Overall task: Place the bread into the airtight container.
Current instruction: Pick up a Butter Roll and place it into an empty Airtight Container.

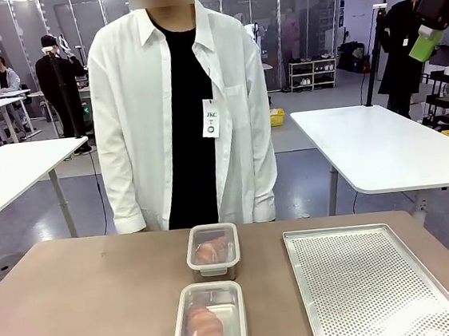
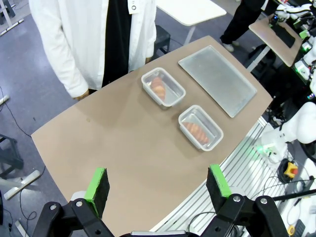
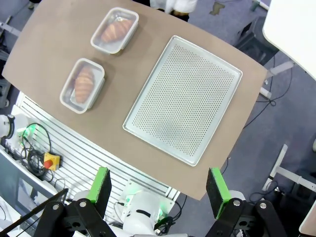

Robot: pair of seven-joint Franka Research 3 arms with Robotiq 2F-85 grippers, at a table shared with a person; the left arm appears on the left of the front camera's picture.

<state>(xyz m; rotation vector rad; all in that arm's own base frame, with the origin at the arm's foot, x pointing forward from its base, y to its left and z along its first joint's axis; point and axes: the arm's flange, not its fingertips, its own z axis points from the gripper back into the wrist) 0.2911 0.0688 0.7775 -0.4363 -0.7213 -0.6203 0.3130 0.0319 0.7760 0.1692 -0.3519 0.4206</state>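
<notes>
Two clear airtight containers sit on the brown table (image 1: 79,312), the near container (image 1: 209,320) and the far container (image 1: 212,250), each holding bread (image 1: 204,328). A perforated tray (image 1: 365,282) lies beside them. The left gripper (image 2: 158,185) and right gripper (image 3: 160,185) hover high above, jaws spread wide, grasping nothing. A person (image 1: 182,108) stands opposite.

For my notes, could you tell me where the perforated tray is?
The perforated tray lies on the table's right side in the front view, beside the two containers.
</notes>
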